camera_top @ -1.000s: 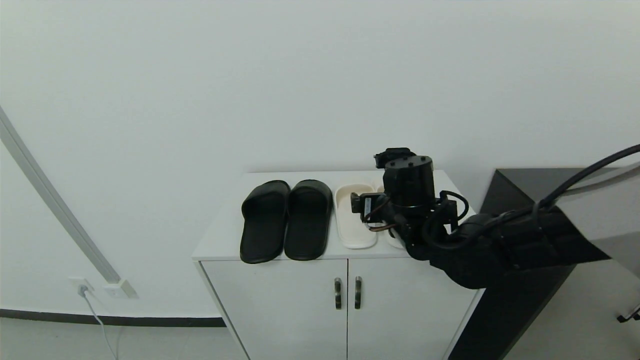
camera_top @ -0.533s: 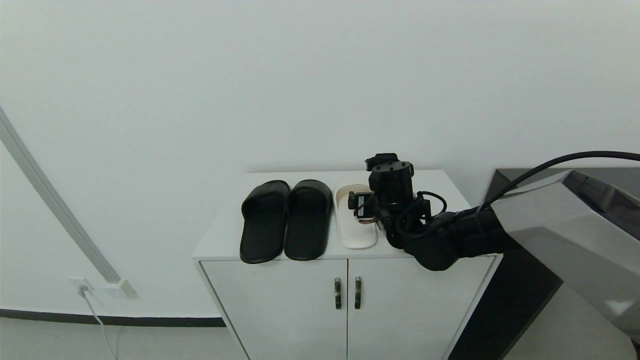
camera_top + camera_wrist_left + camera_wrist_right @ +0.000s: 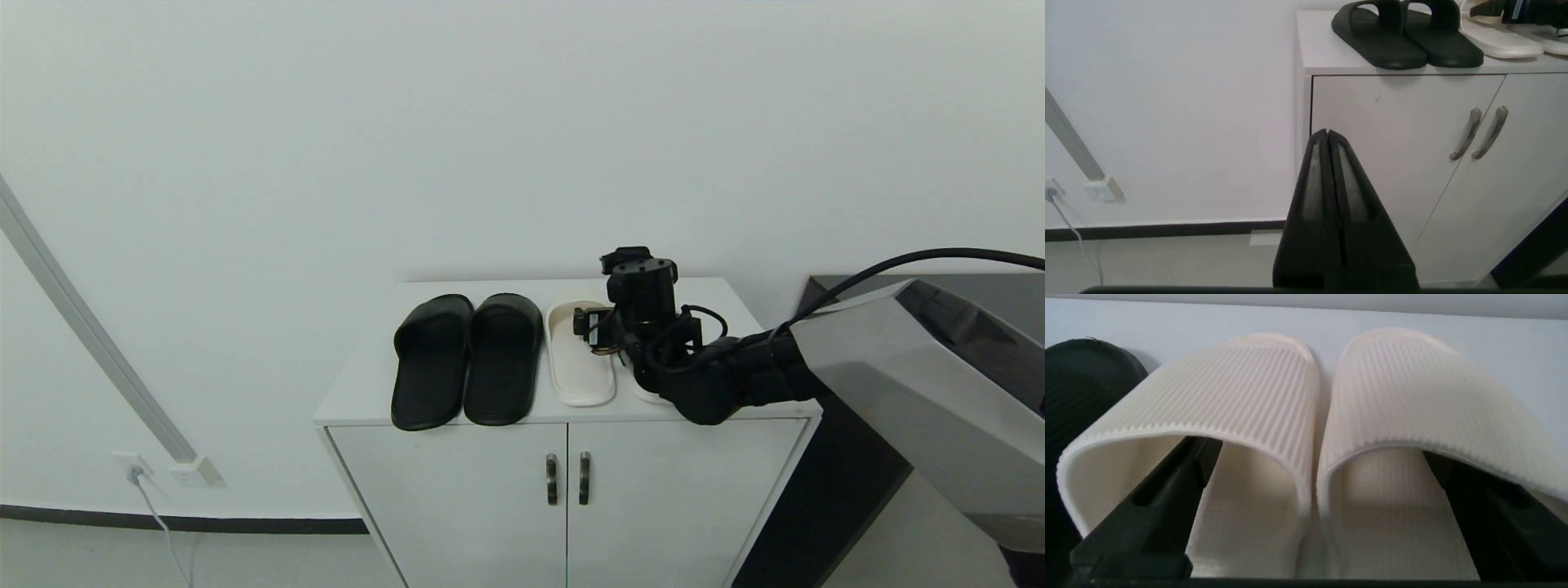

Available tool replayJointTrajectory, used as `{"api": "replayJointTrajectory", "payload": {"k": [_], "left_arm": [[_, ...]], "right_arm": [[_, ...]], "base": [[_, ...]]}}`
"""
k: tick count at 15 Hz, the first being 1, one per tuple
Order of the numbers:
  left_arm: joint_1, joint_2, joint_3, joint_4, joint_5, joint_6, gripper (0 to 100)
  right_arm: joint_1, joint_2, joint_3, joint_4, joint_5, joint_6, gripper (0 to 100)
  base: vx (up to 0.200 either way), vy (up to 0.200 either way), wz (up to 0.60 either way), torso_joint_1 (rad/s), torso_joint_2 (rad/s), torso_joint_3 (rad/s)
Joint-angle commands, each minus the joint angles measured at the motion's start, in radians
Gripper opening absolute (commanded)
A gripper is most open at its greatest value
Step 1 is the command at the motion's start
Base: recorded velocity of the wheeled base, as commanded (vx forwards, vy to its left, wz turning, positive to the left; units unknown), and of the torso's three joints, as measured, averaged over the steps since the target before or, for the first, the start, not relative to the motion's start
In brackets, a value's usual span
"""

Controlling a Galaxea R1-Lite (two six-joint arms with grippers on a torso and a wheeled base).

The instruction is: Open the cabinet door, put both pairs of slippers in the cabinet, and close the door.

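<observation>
Legible text, numbers, labels, signs: none. Surfaces checked: cabinet (image 3: 457, 506) doors and top, black slippers (image 3: 465, 359), cream slippers (image 3: 580, 367), wall socket (image 3: 131, 467). All show plain faces, or marks too small to make out.

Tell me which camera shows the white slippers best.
The right wrist view: both white slippers sit close up, ribbed straps clear, the right gripper with fingers inside both. The head view shows one whole, the other mostly behind the right arm. The left wrist view catches their near ends, far off.
</observation>
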Motion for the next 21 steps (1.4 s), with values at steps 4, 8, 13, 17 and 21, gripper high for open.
{"api": "replayJointTrajectory", "payload": {"k": [4,8,13,17,21], "left_arm": [[0.001,0.000,0.000,0.000,0.000,0.000,0],[0.001,0.000,0.000,0.000,0.000,0.000,0],[0.001,0.000,0.000,0.000,0.000,0.000,0],[0.001,0.000,0.000,0.000,0.000,0.000,0],[0.001,0.000,0.000,0.000,0.001,0.000,0]], "right_arm": [[-0.001,0.036,-0.048,0.001,0.001,-0.020,0],[0.001,0.034,-0.075,0.045,0.001,-0.022,0],[0.006,-0.096,0.001,0.048,-0.002,-0.023,0],[0.036,-0.311,0.251,0.030,0.059,-0.043,0],[0.104,-0.567,0.646,-0.105,0.282,-0.100,0]], "base": [[0.000,0.000,0.00,0.000,0.00,0.000],[0.000,0.000,0.00,0.000,0.00,0.000],[0.000,0.000,0.00,0.000,0.00,0.000],[0.000,0.000,0.00,0.000,0.00,0.000],[0.000,0.000,0.00,0.000,0.00,0.000]]}}
